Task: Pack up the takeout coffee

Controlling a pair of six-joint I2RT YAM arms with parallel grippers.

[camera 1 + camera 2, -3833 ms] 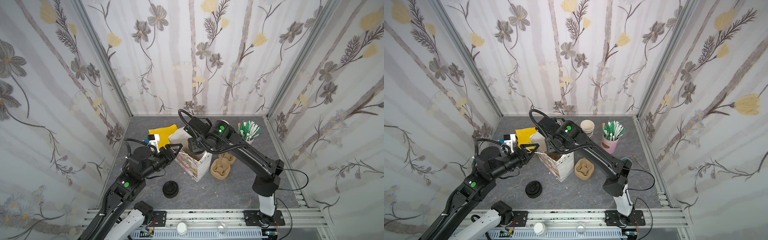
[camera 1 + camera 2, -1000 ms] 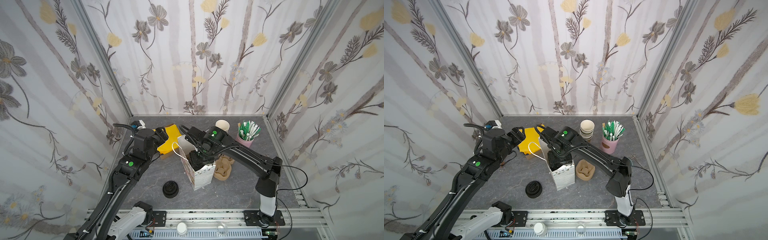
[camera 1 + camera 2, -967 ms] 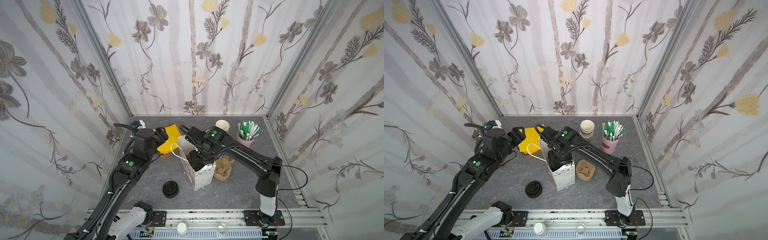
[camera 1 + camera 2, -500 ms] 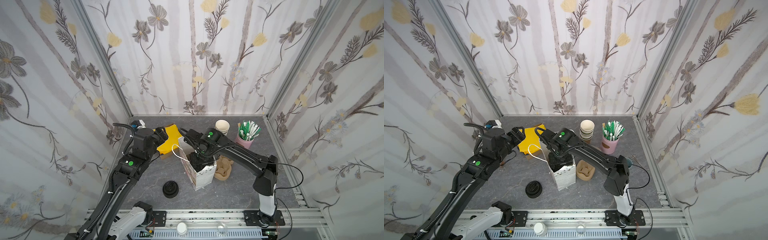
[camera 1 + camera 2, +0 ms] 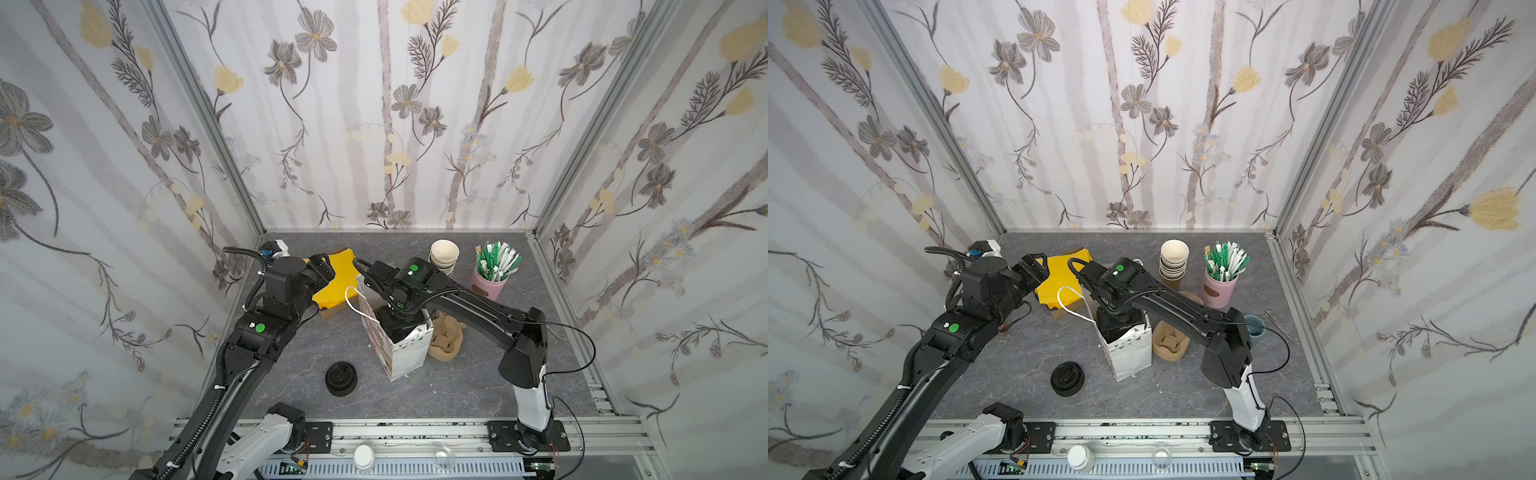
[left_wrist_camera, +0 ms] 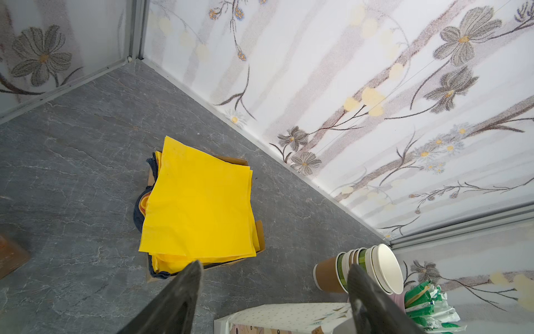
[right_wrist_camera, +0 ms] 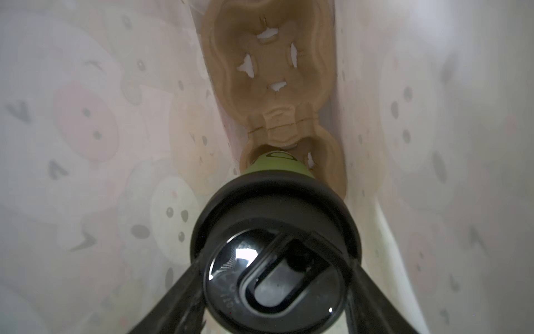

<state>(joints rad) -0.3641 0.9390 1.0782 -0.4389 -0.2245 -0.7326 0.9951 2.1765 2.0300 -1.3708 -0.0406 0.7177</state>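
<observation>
I'm looking straight down inside the paper bag here, and its pale walls with the pastel cartoon faces are closing in on both sides. The right gripper is clamping the cup just under its black lid, and its dark fingers are showing on either side of the lid. The cup's green body is pointing down into one well of the brown cup carrier lying on the bag's floor. The other well is showing its four slits. I'm not seeing whether the cup's base is touching bottom.
</observation>
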